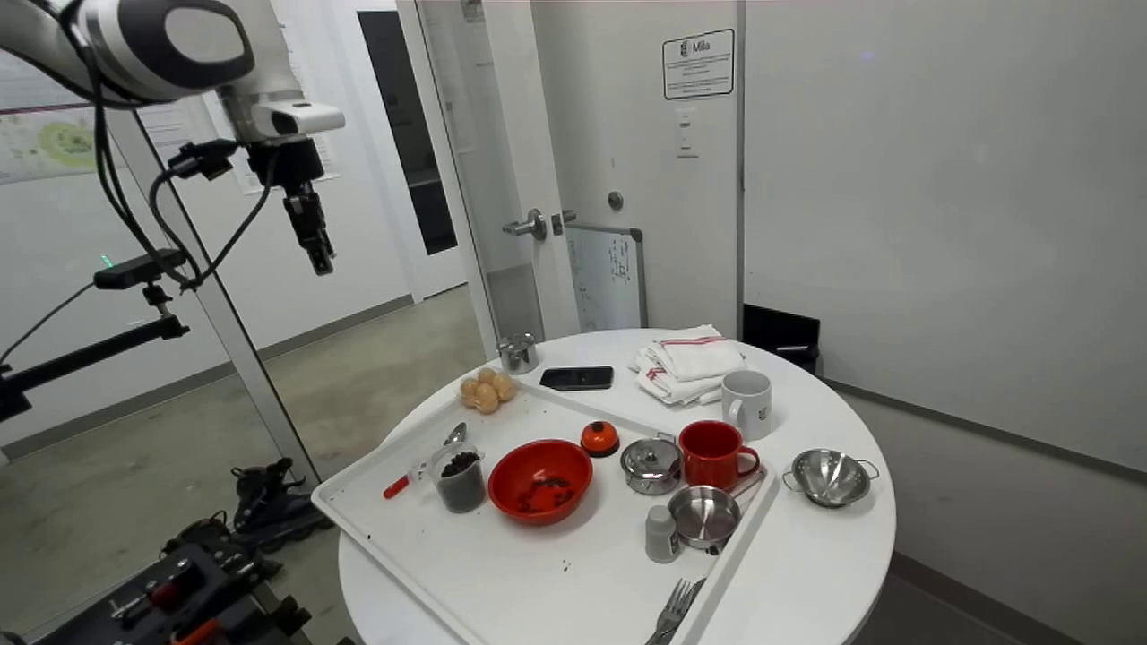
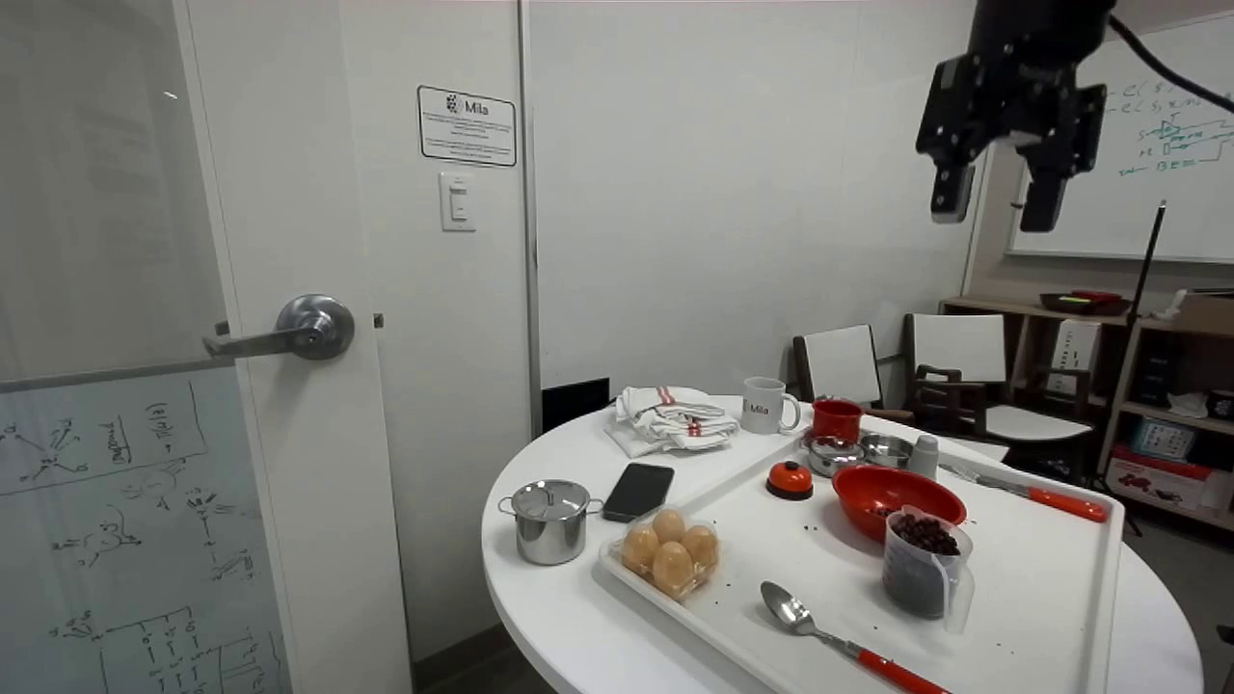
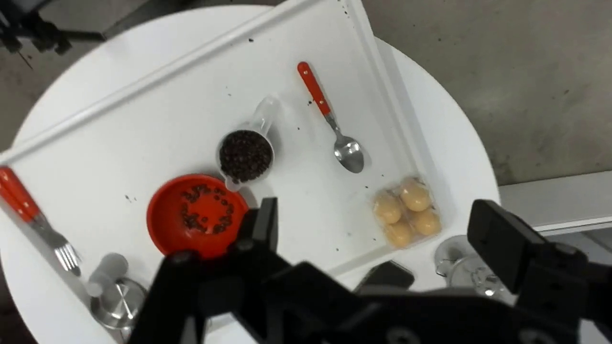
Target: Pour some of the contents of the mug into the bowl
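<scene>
I note a white arm (image 1: 260,58); dark band (image 1: 143,36) framing a pale oval cap (image 1: 204,43); black cables (image 1: 99,143) at its seven o'clock; gripper (image 2: 995,204) black, angular, with round screw heads (image 3: 401,335).

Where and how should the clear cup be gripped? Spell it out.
Probably best by the handle, coming down from above on the side away from the bowl, with the open gripper straddling that handle. The cup stands upright; its handle sticks out away from the bowl and the spout opposite points toward the bowl, so this hold should leave the spout free to pour.
</scene>
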`<state>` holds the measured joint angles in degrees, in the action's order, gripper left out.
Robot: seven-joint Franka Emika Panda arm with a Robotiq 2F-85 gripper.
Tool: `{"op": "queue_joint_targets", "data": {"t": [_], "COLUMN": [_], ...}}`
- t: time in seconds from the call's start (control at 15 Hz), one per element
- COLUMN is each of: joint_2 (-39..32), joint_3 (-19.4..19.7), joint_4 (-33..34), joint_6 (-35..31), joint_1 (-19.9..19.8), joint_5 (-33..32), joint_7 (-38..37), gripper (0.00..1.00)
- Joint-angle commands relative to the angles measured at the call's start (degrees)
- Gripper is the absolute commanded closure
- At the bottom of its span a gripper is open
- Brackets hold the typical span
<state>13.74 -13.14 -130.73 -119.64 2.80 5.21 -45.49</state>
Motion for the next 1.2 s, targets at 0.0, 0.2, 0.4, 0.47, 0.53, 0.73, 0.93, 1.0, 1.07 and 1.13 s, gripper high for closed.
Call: {"op": "queue_joint_targets", "data": {"t": [0.0, 0.2, 0.4, 0.47, 0.53, 0.73, 0.93, 1.0, 1.07, 1.13], "joint_2": [-4.9, -8.2, -11.0, -12.2, -13.1, -16.4, -18.8, -19.5, -20.2, -20.8], "joint_3": [0.1, 1.2, 2.3, 2.6, 2.9, 3.9, 4.7, 4.9, 5.1, 5.4], "joint_4": [-0.6, -1.5, -2.9, -3.5, -4.1, -5.6, -6.9, -7.2, -7.4, -7.8], "joint_6": [-0.8, -1.6, -5.8, -7.8, -9.8, -14.7, -17.5, -18.4, -19.1, -20.1], "joint_1": [0.4, 0.9, 1.3, 1.4, 1.4, 1.8, 2.5, 2.8, 3.1, 3.4], "joint_5": [-0.4, 0.7, 0.9, 0.6, -0.1, -2.0, -1.6, -1.7, -1.5, -1.9], "joint_7": [-8.3, -11.4, -11.6, -11.8, -12.3, -12.8, -12.1, -12.1, -12.1, -12.3], "gripper": [0.0, 0.0, 0.0, 0.0, 0.0, 0.0, 0.0, 0.0, 0.0, 0.0]}}
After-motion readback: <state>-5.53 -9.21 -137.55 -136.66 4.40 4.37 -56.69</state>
